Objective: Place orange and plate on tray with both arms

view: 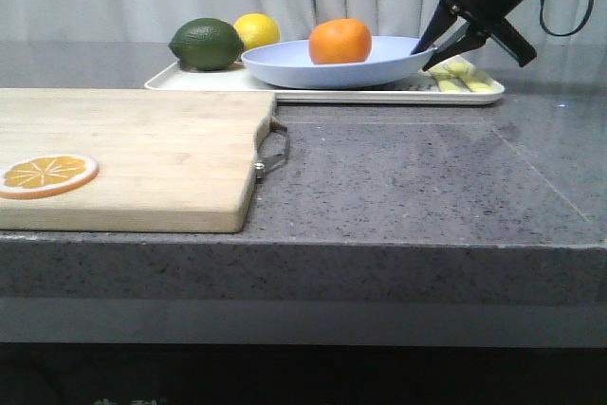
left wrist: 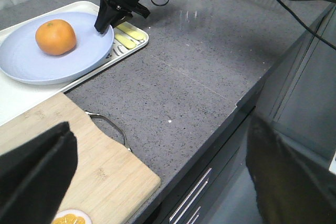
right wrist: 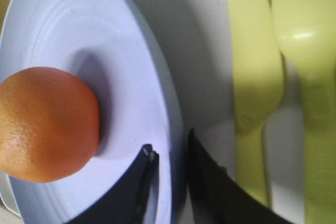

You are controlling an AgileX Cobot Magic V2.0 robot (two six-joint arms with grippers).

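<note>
The orange (view: 340,42) sits in the pale lavender plate (view: 285,68), which lies on the cream-white tray (view: 379,95) at the back of the counter. My right gripper (view: 424,56) reaches down from the upper right to the plate's right rim. In the right wrist view its jaws (right wrist: 170,150) stand narrowly either side of the rim (right wrist: 176,129), one finger inside the plate and one outside, with the orange (right wrist: 44,124) close by. My left gripper (left wrist: 157,129) is wide open and empty, above the counter's front edge and away from the tray; it is out of the front view.
A dark green fruit (view: 206,44) and a lemon (view: 257,30) sit on the tray's left part. Yellow-green plastic cutlery (view: 463,78) lies on its right end beside the plate. A wooden cutting board (view: 123,149) with a metal handle holds an orange slice (view: 45,174) at front left.
</note>
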